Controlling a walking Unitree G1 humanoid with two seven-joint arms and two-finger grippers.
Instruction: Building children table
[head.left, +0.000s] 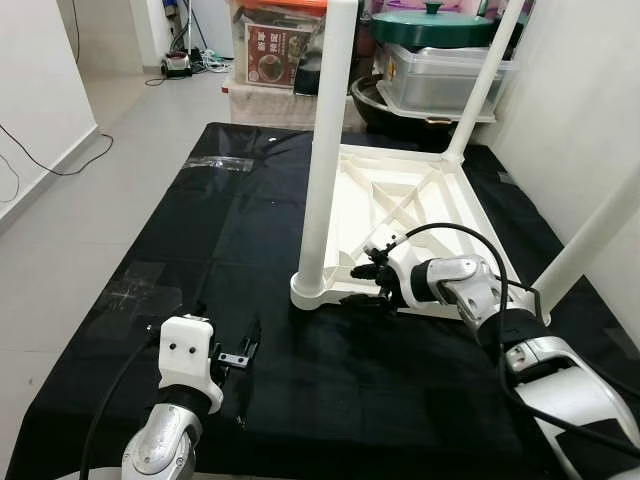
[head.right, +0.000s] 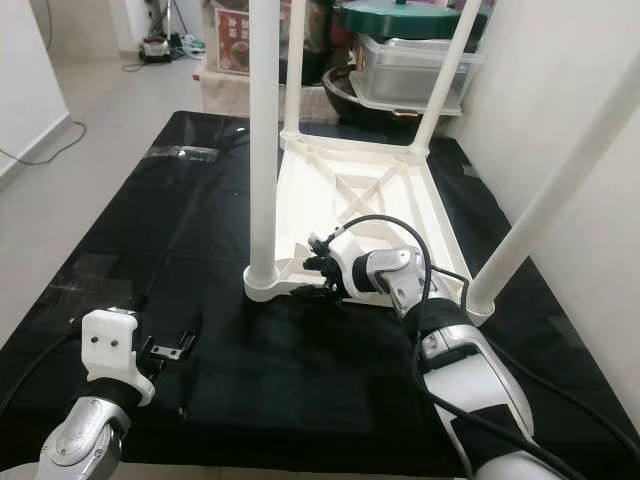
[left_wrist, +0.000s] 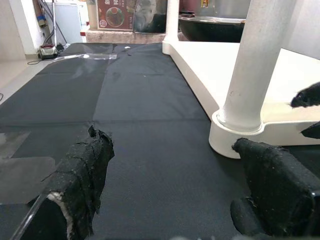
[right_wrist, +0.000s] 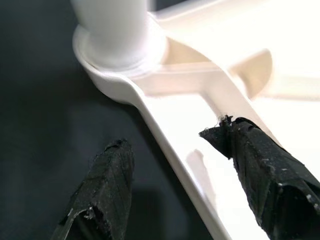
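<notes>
Right tool (right_wrist: 170, 175) straddles tabletop rim (right_wrist: 165, 145) (fingers apart), beside leg (right_wrist: 117, 27).

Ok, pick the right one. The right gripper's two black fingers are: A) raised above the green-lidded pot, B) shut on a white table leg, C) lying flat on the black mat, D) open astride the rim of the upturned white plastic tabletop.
D: the right gripper is open, one finger on each side of the rim of the upturned white plastic tabletop, near the white leg at the near corner.
</notes>
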